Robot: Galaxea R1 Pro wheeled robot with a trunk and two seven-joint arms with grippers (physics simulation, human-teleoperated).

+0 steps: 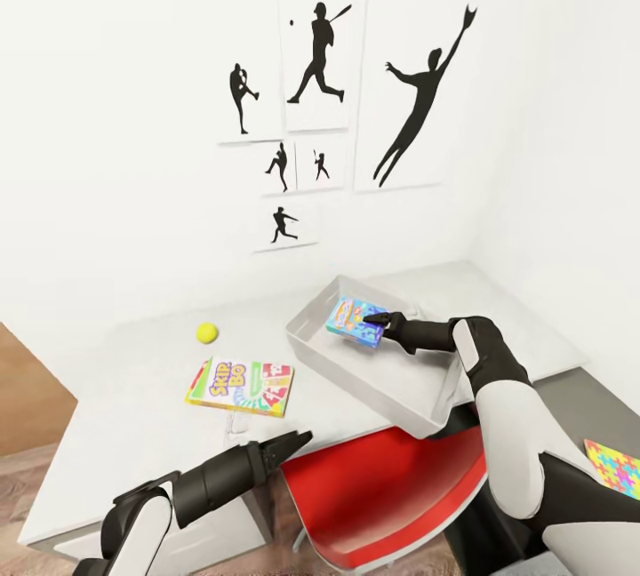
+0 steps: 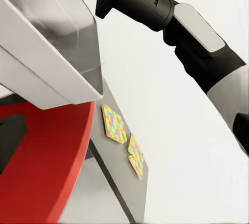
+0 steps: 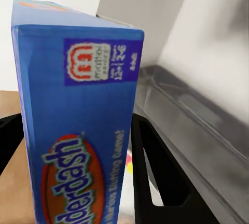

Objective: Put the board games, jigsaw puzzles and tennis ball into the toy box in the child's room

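From the head camera, the right gripper [image 1: 384, 324] reaches over the toy box [image 1: 307, 338] with its fingers closed on one end of the blue game box [image 1: 354, 323]. The box hangs just above the bin's floor, tilted, its long axis running from the fingertips toward the bin's far-left corner. To the left of the bin on the table [image 1: 124, 380] lie the tennis ball [image 1: 206, 332] and, nearer the robot, the Skip-Bo box [image 1: 240, 387], flat with its long side along the table's front edge. The left gripper [image 1: 289, 444] hovers in front of the bin with nothing in it and fingers spread wide open; it is the nearer arm to the Skip-Bo box.

The left wrist camera sees the bin's outer corner, a red chair [image 2: 41, 162] below it, and two puzzle boxes [image 2: 124, 138] flat on the table beyond the bin.

The right wrist camera shows the game box on edge between the dark fingers [image 3: 161, 182], the bin's grey wall close beside it. Letting go here should drop it inside.
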